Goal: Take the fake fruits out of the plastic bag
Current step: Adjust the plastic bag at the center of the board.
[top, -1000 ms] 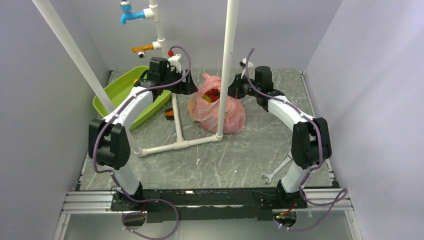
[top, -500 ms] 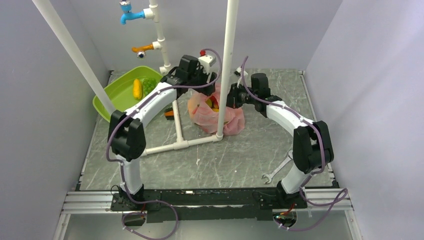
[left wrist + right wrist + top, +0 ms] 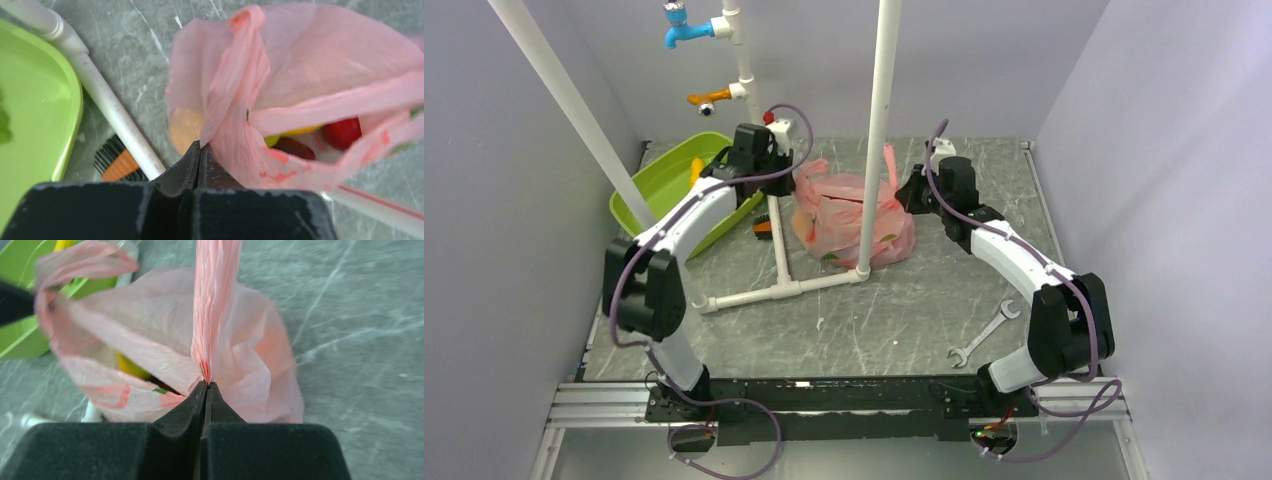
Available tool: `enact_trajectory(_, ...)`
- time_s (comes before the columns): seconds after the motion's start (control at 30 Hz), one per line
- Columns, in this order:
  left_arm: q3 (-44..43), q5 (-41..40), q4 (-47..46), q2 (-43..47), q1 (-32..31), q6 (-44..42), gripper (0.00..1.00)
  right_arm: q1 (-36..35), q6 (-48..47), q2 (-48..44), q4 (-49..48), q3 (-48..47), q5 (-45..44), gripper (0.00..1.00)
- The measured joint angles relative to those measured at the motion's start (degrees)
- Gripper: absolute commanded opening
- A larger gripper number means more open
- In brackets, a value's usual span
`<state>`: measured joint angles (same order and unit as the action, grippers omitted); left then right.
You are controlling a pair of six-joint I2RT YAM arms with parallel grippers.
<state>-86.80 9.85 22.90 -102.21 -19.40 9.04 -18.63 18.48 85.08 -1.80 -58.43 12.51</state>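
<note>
The pink plastic bag (image 3: 849,215) lies at the middle back of the table, stretched between both grippers. My left gripper (image 3: 790,182) (image 3: 200,146) is shut on the bag's left rim (image 3: 225,100). My right gripper (image 3: 906,196) (image 3: 205,384) is shut on a bag handle (image 3: 215,300) that rises straight up from its tips. Through the bag's mouth the left wrist view shows fake fruits: a red one (image 3: 342,132), a dark red one (image 3: 295,148) and a yellow sliver (image 3: 300,131). An orange oval piece (image 3: 184,129) shows through the film. The right wrist view has a yellow fruit (image 3: 131,367) inside.
A green tray (image 3: 664,180) (image 3: 40,100) sits left of the bag with a yellow-orange piece (image 3: 696,170) in it. A white pipe frame (image 3: 779,250) and its upright post (image 3: 874,130) stand against the bag. An orange-and-black brush (image 3: 763,226) lies beside the pipe. A wrench (image 3: 980,338) lies front right.
My left gripper reached over the bag's mouth, shut on its rim and drew back left. The right gripper pulled its handle rightward. The bag's mouth is stretched wider and flatter.
</note>
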Motion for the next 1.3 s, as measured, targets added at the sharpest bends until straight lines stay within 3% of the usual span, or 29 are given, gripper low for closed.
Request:
enact_trajectory(0.2, 9.0, 0.8, -3.7, 12.5, -0.7, -0.6, 0.00, 1.4, -1.2, 0.3, 3.4, -6.1, -5.1, 0.00)
enact_trajectory(0.43, 9.2, 10.3, -10.0, 13.1, 3.0, 2.1, 0.00, 1.7, -2.6, 2.1, 4.7, -17.3, -5.5, 0.02)
enact_trajectory(0.53, 9.2, 14.7, -11.5, 12.2, 4.8, 3.5, 0.00, 1.8, -2.5, 1.7, 3.1, -16.5, -5.3, 0.12)
enact_trajectory(0.67, 9.2, 19.6, -12.3, 10.4, 5.4, 6.4, 0.00, 1.9, -2.1, -1.1, 1.2, -8.1, -5.6, 0.22)
enact_trajectory(0.8, 9.2, 24.4, -14.6, 9.2, 5.3, 10.5, 0.00, 1.9, -0.9, -5.1, 2.3, 1.7, -6.6, 0.48)
enact_trajectory(0.93, 10.1, 28.5, -18.2, 8.5, 5.3, 14.9, 0.00, 1.9, 0.1, -9.5, 7.5, 4.9, -8.7, 0.82)
enact_trajectory(1.03, 10.3, 30.1, -19.3, 8.3, 5.3, 16.8, 0.00, 1.9, 0.3, -11.1, 12.7, 1.7, -11.3, 0.89)
enact_trajectory(1.13, 10.3, 31.1, -19.5, 8.2, 5.3, 17.9, 0.00, 1.9, 0.5, -8.8, 18.4, -7.2, -13.4, 0.91)
enact_trajectory(1.3, 10.3, 32.1, -20.1, 8.2, 4.9, 18.8, 0.00, 1.6, 0.5, -5.8, 19.0, -14.9, -12.6, 0.92)
